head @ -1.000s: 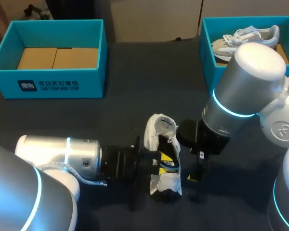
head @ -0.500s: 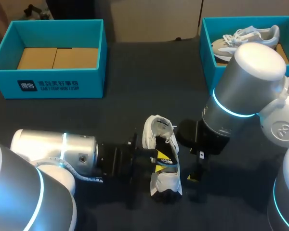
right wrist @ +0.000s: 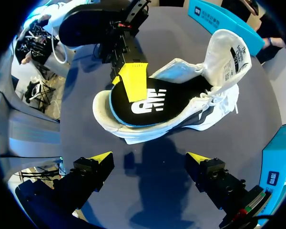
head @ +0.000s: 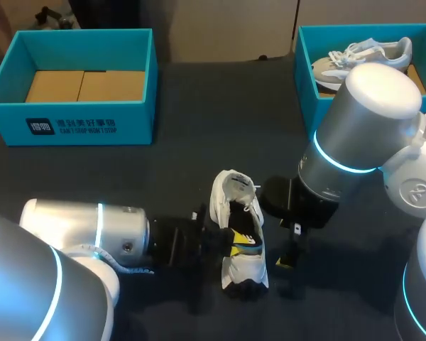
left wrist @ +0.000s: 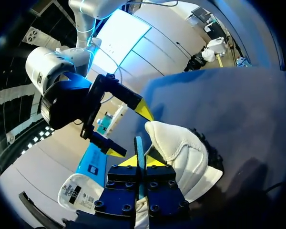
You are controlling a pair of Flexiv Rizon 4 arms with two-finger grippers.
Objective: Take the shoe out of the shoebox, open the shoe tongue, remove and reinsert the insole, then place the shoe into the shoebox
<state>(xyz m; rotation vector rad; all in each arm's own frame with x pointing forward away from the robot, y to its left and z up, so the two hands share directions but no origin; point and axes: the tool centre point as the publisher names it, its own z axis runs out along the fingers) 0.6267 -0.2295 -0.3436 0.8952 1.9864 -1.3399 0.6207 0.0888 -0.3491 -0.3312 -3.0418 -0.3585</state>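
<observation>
White shoe (head: 240, 213), tongue open, mid-table; left gripper (head: 238, 245) pinched on insole (right wrist: 152, 102) heel end, presumably for pulling; right gripper (right wrist: 150, 161) wide, empty, just right, likely for bracing.

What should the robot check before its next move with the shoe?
1. Shoe out of the box, lying on the table: ok.
2. Tongue pulled open: ok.
3. Left gripper pinching the insole at its heel end: ok.
4. Insole lying flat inside the shoe: cannot tell.
5. Right gripper open, not touching the shoe: ok.
6. Blue box has room for the shoe: ok.
</observation>
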